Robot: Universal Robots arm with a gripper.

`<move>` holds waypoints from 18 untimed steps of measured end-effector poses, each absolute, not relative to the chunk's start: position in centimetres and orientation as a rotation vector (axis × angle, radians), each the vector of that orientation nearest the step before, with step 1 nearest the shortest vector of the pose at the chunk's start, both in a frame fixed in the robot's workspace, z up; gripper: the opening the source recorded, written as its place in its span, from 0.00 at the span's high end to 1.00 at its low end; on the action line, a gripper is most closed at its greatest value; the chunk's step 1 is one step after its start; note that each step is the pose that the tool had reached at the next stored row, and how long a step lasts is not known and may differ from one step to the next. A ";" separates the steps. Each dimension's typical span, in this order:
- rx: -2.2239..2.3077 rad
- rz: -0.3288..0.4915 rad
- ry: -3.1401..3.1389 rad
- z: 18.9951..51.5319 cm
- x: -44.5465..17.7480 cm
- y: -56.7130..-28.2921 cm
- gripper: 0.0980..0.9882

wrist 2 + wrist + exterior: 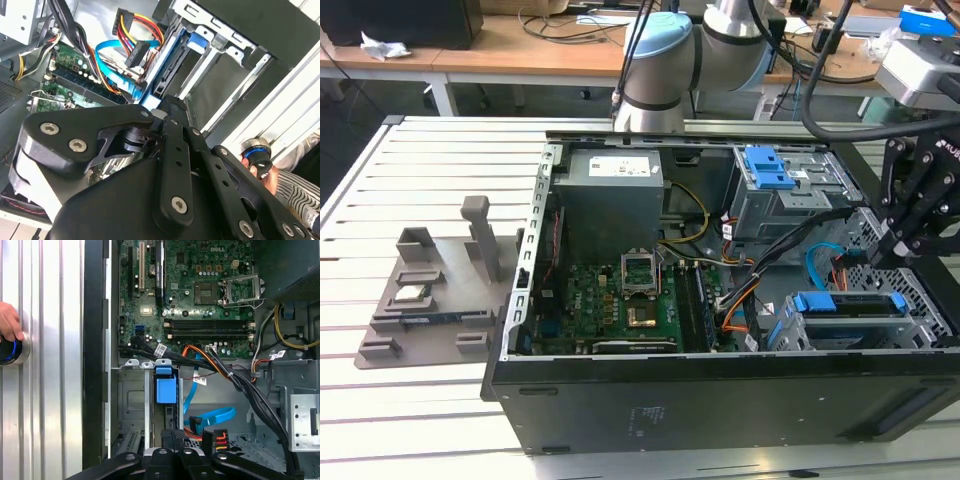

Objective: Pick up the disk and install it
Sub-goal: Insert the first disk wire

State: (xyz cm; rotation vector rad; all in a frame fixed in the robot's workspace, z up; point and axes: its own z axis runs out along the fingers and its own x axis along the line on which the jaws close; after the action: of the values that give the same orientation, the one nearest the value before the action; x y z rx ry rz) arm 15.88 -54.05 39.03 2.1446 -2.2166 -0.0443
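The disk [845, 303] stands on edge in the lower drive cage at the front right corner of the open computer case [650, 400], its blue carrier frame uppermost. In the first wrist view the blue carrier tab of the disk [166, 385] sits in its slot just beyond my gripper [173, 434]. The two black fingers lie close together with nothing visible between them. In the exterior view my gripper [885, 250] hangs just above and to the right of that cage. The second wrist view has the gripper [169, 102] pointing at the disk's [170, 60] blue edge. Whether they touch I cannot tell.
An upper drive cage with a blue latch panel [767, 168] stands behind. Blue data cable [210, 417] and black cable bundles [235, 380] cross beside the slot. A grey fixture [420, 300] holding a small chip lies left of the case. A person's hand [9, 325] rests on a blue-ringed button [10, 351].
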 end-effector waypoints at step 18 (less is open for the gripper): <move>2.145 -0.044 -2.217 38.9 20.1 -53.5 0.99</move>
State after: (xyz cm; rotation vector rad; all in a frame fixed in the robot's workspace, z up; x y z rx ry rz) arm 20.06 -53.52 38.93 2.1447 -2.2165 -0.0443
